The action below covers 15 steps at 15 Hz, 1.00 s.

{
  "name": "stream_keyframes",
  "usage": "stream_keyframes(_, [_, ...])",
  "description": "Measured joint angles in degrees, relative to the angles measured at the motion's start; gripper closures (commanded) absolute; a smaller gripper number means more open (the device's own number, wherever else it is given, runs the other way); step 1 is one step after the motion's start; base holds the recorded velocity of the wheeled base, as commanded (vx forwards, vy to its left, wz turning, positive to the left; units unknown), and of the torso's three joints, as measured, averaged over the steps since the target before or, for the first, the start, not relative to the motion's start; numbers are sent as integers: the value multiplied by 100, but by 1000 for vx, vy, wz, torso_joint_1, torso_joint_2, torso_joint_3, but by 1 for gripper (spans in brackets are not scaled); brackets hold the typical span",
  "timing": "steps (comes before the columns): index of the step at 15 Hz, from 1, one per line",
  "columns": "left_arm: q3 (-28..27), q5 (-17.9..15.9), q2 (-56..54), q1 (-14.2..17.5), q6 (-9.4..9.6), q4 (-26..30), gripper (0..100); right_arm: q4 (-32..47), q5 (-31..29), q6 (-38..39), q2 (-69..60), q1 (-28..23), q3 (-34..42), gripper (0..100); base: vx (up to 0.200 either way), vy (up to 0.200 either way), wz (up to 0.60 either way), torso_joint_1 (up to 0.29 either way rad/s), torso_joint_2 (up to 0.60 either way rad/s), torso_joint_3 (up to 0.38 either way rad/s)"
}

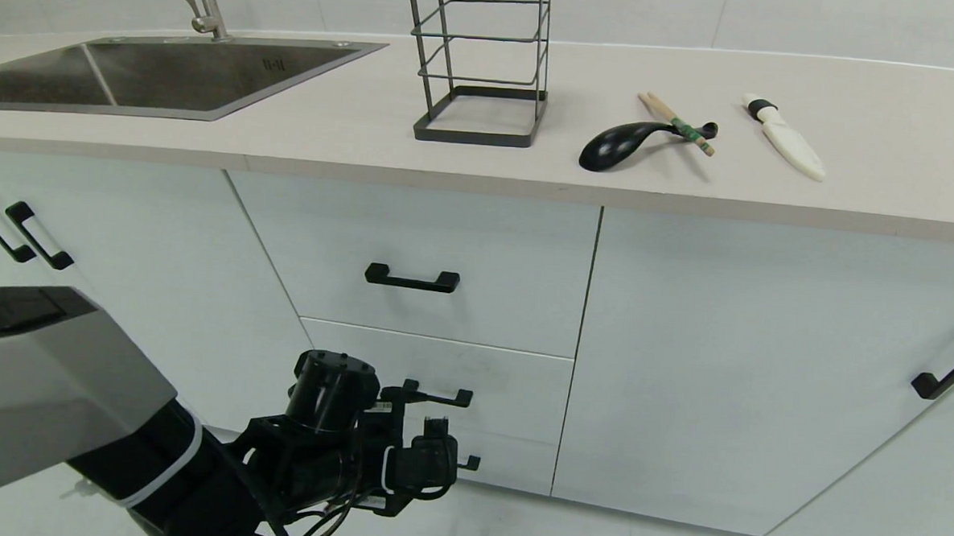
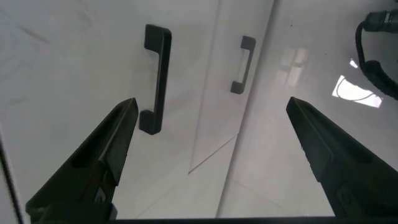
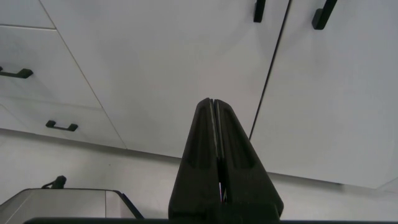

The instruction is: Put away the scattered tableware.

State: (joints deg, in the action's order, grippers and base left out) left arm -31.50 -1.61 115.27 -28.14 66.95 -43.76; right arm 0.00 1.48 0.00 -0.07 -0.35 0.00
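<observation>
Tableware (image 1: 687, 132) is all on the countertop (image 1: 895, 101). Black spoon (image 1: 619, 145) sits at 3 o'clock of the wire rack (image 1: 482, 67), with the chopsticks (image 1: 667, 112) crossing its handle. White knife (image 1: 784, 140) lies at 3 o'clock of those, apart. Our left gripper (image 2: 211, 106) is low by the drawers (image 1: 412, 277), jaws wide apart, empty. Right gripper (image 3: 213, 106) faces the cabinet doors (image 3: 155, 68), jaws pressed together, empty.
</observation>
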Motion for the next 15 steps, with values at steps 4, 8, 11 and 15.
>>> stream_keyframes(4, [-168,-6,217,27,-113,-38,0,0,0,0,0,0,0,100,0,0,0,0,0,0])
stream_keyframes(8, [-577,-30,462,112,-121,-44,0,0,0,0,0,0,0,100,0,0,0,0,0,0])
stream_keyframes(11, [-752,-60,674,184,-112,-46,0,0,-2,0,0,0,0,100,0,0,0,0,0,0])
stream_keyframes(15, [-931,-180,918,210,-112,-22,0,0,0,0,0,0,0,100,0,0,0,0,0,0])
